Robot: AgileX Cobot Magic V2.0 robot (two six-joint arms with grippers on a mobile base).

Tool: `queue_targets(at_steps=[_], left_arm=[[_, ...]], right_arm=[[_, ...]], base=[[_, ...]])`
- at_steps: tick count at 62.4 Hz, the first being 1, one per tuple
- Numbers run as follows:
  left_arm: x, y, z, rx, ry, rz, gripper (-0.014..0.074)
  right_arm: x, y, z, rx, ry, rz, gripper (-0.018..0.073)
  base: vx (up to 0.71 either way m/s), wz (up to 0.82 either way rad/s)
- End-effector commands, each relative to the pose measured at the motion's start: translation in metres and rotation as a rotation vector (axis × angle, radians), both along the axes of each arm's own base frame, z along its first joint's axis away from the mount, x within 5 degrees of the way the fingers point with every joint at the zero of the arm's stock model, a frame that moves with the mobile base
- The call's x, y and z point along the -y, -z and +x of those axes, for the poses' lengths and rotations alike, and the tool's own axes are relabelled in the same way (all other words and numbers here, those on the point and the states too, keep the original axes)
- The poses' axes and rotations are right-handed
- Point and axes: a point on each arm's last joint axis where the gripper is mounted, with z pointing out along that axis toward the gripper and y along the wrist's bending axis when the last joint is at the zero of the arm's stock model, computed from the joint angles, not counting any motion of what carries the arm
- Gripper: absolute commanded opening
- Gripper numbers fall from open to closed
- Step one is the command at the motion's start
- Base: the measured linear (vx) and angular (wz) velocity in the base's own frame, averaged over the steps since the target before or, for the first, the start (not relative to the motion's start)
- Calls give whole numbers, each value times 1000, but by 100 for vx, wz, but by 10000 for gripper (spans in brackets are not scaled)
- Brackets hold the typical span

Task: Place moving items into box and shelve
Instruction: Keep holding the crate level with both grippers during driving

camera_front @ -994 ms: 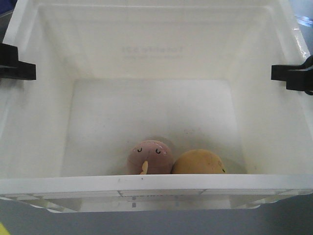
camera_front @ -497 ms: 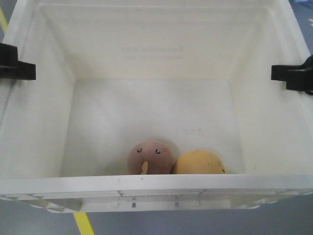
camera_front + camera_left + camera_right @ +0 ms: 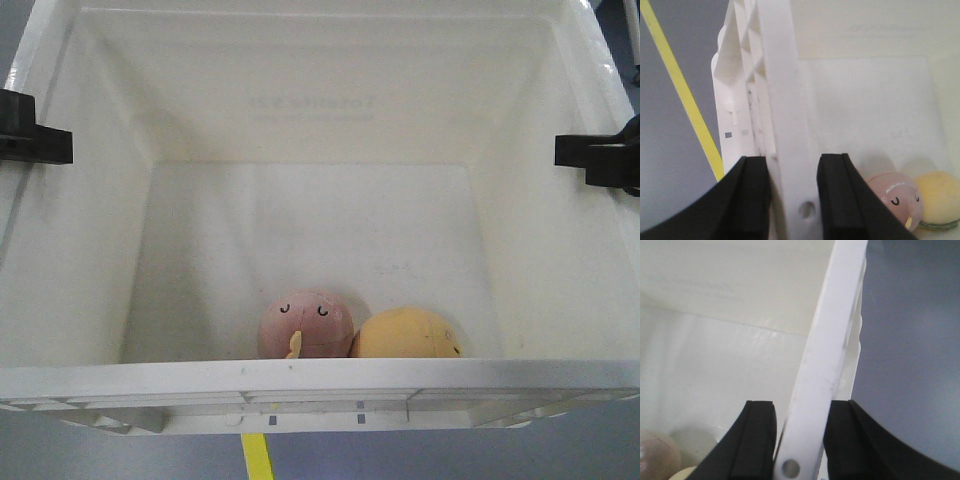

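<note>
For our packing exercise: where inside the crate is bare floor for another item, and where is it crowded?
Crowded: the near wall, right of centre, where the pink ball sits against the yellow ball. Bare: the crate floor from them back to the far wall, and the near-left corner.

Warehouse-like or lab hall: smooth grey floor [image 3: 670, 150], yellow marking line [image 3: 682, 90] running across it
</note>
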Motion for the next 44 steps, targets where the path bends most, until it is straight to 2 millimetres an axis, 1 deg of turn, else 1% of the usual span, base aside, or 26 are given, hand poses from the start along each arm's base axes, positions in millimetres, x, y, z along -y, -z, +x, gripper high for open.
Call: queue_targets(at_steps=[1, 23, 44], left_arm=[[0, -31, -4, 196, -4, -103, -3], [0, -31, -4, 196, -4, -103, -3], [0, -31, -4, 196, -4, -103, -3]], right_arm=[[1, -27, -1, 182, 17, 49, -6], [1, -27, -1, 182, 17, 49, -6], [1, -27, -1, 182, 17, 49, -6]], base=[[-9, 46], [-7, 44], [-3, 33]])
